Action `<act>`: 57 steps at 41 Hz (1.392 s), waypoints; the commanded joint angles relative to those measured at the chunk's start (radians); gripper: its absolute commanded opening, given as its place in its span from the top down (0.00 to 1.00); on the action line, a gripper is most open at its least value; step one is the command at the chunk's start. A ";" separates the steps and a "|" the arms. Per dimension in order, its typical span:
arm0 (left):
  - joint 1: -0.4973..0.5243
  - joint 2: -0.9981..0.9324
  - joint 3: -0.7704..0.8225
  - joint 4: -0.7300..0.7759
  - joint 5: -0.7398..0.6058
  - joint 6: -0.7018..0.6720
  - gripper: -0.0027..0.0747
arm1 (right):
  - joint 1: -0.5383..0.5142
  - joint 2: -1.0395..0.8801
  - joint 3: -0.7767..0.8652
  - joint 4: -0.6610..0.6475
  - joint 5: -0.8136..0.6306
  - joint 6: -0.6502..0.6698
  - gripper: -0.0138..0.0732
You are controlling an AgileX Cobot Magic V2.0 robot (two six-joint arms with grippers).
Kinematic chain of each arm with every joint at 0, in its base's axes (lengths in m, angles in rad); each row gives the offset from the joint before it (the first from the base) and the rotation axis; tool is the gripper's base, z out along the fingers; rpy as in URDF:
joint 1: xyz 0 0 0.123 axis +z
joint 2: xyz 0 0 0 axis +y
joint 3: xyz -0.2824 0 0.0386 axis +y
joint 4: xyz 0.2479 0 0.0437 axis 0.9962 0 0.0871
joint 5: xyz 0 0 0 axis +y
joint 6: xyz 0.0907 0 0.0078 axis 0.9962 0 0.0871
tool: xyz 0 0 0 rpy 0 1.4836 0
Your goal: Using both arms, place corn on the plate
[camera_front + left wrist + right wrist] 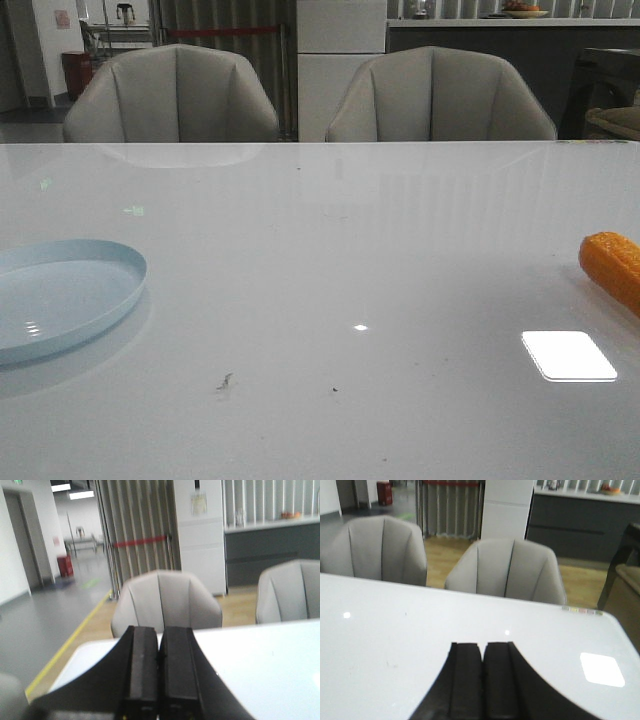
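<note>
The orange corn (pixel 614 266) lies on the white table (pixel 330 260) at the far right edge of the front view, partly cut off. A pale blue plate (pixel 70 290) rests at the far left, also cut by the frame edge. Neither arm appears in the front view. My left gripper (pixel 159 630) is shut, its black fingers pressed together with nothing between them, pointing toward a chair over the table. My right gripper (pixel 483 646) is likewise shut and holds nothing, above bare tabletop. Corn and plate are out of both wrist views.
Two grey chairs (pixel 175 95) (pixel 440 95) stand behind the table's far edge. A bright light reflection (pixel 568 355) lies on the table at the front right. A dark counter (pixel 500 45) is in the background.
</note>
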 commanded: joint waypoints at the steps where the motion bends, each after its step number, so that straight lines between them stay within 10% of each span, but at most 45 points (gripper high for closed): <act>1: -0.001 0.083 -0.035 0.000 -0.087 -0.009 0.85 | 0.001 0.071 -0.037 0.003 -0.078 0.001 0.78; 19: -0.001 0.271 -0.035 -0.018 -0.080 -0.009 0.81 | 0.001 0.256 -0.037 0.043 0.019 0.001 0.74; 30: -0.001 0.271 -0.035 -0.127 -0.087 -0.009 0.57 | 0.001 0.263 -0.036 0.054 0.018 0.001 0.12; 46: -0.001 0.271 -0.037 -0.146 -0.062 -0.009 0.42 | 0.001 0.263 -0.036 0.054 0.026 0.001 0.14; 57: 0.002 0.447 -0.229 -0.188 0.342 -0.009 0.42 | 0.001 0.263 -0.036 0.057 0.034 0.001 0.14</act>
